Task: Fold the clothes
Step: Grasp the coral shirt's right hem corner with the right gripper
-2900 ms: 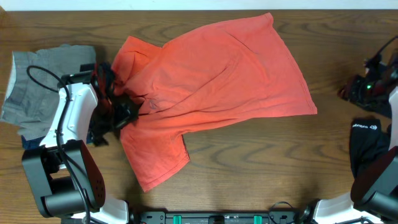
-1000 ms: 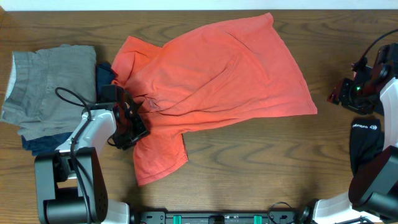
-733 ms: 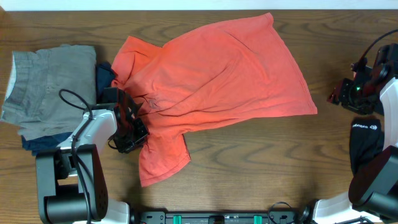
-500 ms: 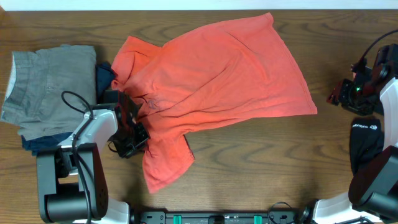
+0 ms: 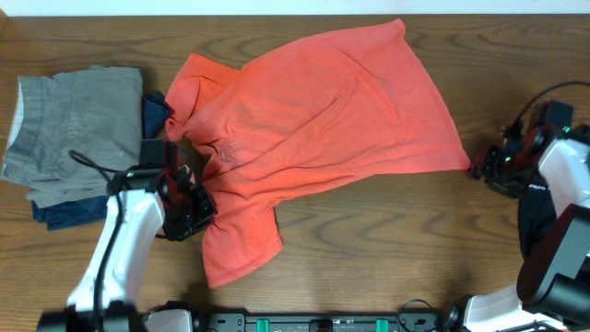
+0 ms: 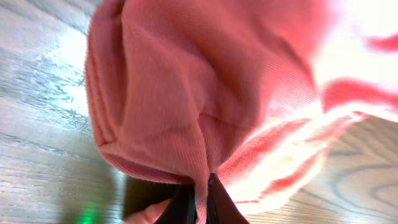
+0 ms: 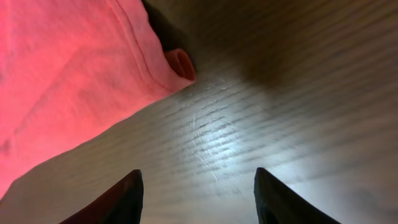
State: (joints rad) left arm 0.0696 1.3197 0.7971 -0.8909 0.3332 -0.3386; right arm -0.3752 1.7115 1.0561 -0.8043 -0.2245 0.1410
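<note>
A coral-red T-shirt (image 5: 313,120) lies crumpled and spread across the middle of the table, one of the clothes. My left gripper (image 5: 196,210) sits at its lower-left flap, shut on a fold of the red cloth. The left wrist view shows that fold pinched between the dark fingers, with the left gripper (image 6: 203,194) at the bottom of the frame and the T-shirt (image 6: 186,93) bunched above. My right gripper (image 5: 481,170) is open, just off the shirt's right corner. In the right wrist view the T-shirt (image 7: 56,68) corner lies ahead of the right gripper (image 7: 198,193), with bare wood between its fingers.
A black garment with a white logo (image 5: 541,217) lies at the right edge beside the right arm. A grey folded garment (image 5: 74,129) rests on dark blue cloth (image 5: 63,212) at the left. The wooden table (image 5: 387,240) shows bare in front.
The left gripper closed on the shirt's lower-left flap, which shifted slightly. The right gripper moved left and down toward the shirt's right corner.
</note>
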